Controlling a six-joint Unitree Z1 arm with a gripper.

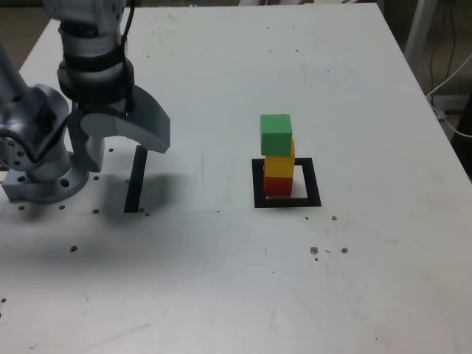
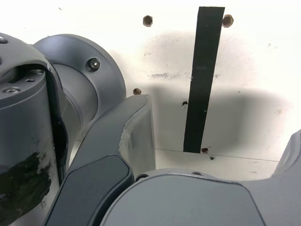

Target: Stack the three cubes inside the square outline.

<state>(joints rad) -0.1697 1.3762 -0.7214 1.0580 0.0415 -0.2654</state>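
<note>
Stack in the outline (image 1: 287,203) just right of the tabletop's centre: green (image 1: 276,133) overhangs yellow (image 1: 279,165) on red (image 1: 278,185); a jolt could topple it. Gripper (image 1: 125,140) wide open, empty

Arm (image 1: 44,140): matte silver-grey metal, rounded cylindrical joint housings, black band round the segment above the wrist. Black cable (image 1: 130,18) at 12 o'clock of that band. Round base flange with bolt holes. Pincer (image 1: 122,136): dark grey, curved smooth fingers (image 2: 134,141). Wrist view: black screw (image 2: 94,64) on a joint housing, scuffed black patch (image 2: 23,181) on the cylinder.
</note>
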